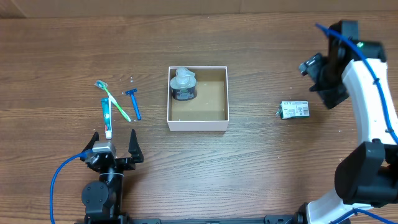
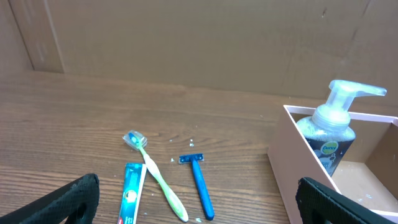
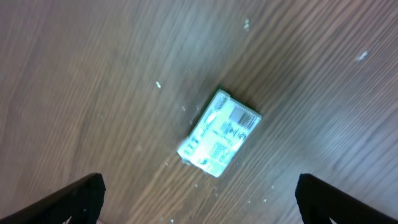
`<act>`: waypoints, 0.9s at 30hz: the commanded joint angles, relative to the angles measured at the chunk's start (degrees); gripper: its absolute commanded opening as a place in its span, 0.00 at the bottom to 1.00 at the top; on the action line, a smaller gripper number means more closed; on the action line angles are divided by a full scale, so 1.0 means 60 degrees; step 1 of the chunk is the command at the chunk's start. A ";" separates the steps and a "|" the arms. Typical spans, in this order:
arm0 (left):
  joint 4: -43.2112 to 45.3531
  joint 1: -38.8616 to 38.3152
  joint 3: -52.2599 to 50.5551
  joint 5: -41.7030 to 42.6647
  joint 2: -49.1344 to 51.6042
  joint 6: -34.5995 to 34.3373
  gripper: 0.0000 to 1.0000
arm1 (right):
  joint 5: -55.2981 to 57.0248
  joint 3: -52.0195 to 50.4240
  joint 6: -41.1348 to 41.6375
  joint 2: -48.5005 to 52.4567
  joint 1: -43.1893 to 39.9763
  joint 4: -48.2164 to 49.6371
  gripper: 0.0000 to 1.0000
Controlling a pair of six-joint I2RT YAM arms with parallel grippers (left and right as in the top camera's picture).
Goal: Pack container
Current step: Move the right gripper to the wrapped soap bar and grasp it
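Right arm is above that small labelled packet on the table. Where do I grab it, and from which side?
Come straight down from above: the packet lies flat on the table with nothing beside it. Close the open right claw across its two long edges, the narrower span, near mid-length. It sits diagonal in the wrist view, so probably turn the wrist first to square up.
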 commanded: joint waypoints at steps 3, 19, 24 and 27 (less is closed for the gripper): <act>-0.0011 0.0055 -0.0033 -0.0022 -0.0084 0.0044 1.00 | -0.1027 -0.2262 0.0710 -0.0117 0.0029 0.1472 1.00; -0.0015 0.0055 -0.0033 -0.0022 -0.0084 0.0044 1.00 | -0.0605 -0.4747 0.0889 -0.0113 0.0029 0.4710 0.97; -0.0015 0.0055 -0.0033 -0.0022 -0.0084 0.0044 1.00 | -0.0175 -0.4907 0.0259 -0.0098 0.0029 0.5238 0.90; -0.0015 0.0055 -0.0033 -0.0022 -0.0084 0.0044 1.00 | -0.0106 -0.4907 -0.0568 -0.0098 0.0029 0.5581 0.83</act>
